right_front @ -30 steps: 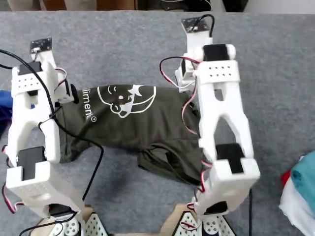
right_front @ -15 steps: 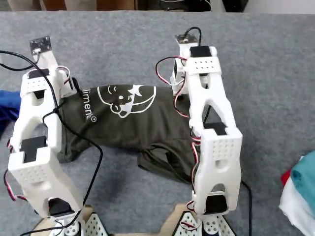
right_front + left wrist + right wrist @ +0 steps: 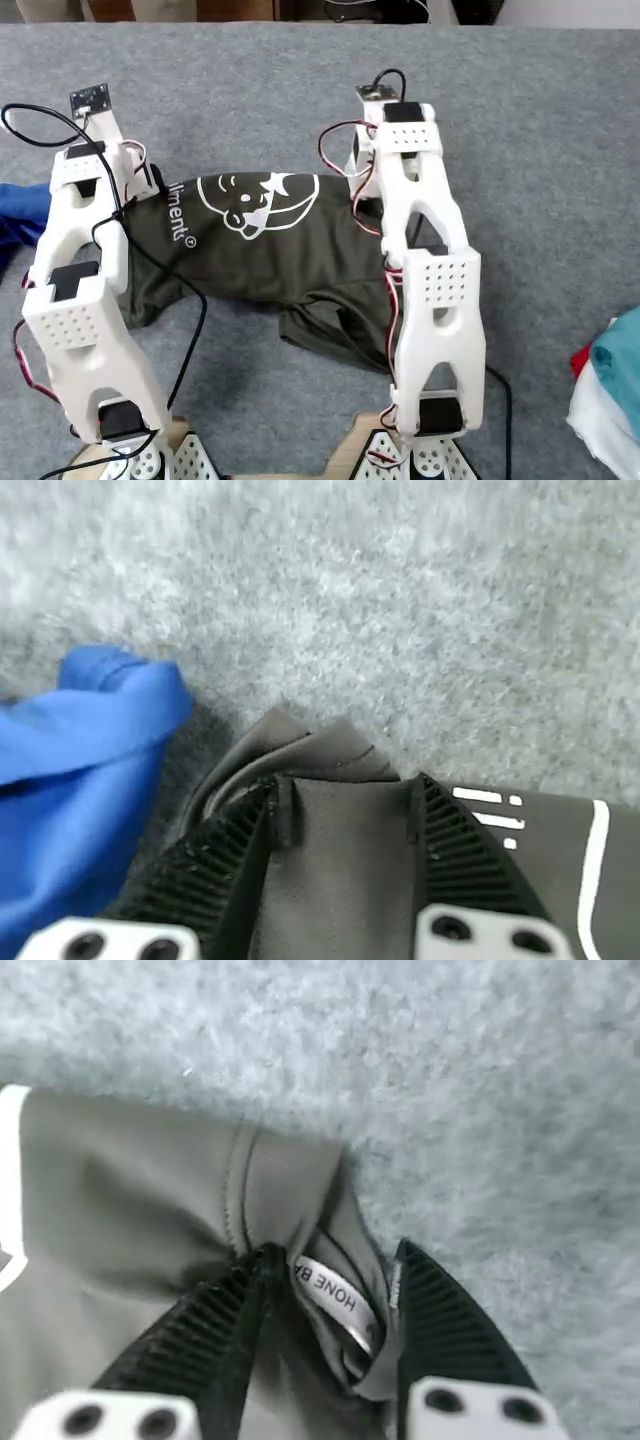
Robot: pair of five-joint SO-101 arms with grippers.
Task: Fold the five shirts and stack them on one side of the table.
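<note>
Both arms are sitting lower and flatter over the worktop (image 3: 560,150) than a second ago, their forearms now stretching out along the two ends of the olive shirt (image 3: 270,250), which is lying where it lay before. More of the blue garment (image 3: 20,215) is now showing past the left arm.

The olive shirt is lying crumpled across the middle of the grey worktop, between the arms, with its white print (image 3: 255,200) facing up: a round cartoon drawing and a line of lettering beside it, running sideways. In the right wrist view a small white label (image 3: 330,1295) with dark lettering is sticking out of the bunched collar.

The left tool (image 3: 345,800) is standing partway open at the shirt's end nearest the blue garment. Its ribbed fingers (image 3: 225,855) are straddling a fold of olive cloth that is spanning the gap and touching both inner faces; a puckered edge is bulging just beyond the tips. The right tool (image 3: 330,1270) is also partway open, at the collar end, with the label and gathered cloth lying between its fingers (image 3: 200,1325) and pressing against them. Neither tool is clenching tight.

At the worktop's right edge a pile of teal, white and red clothes (image 3: 610,380) is resting, well apart from the olive shirt.
</note>
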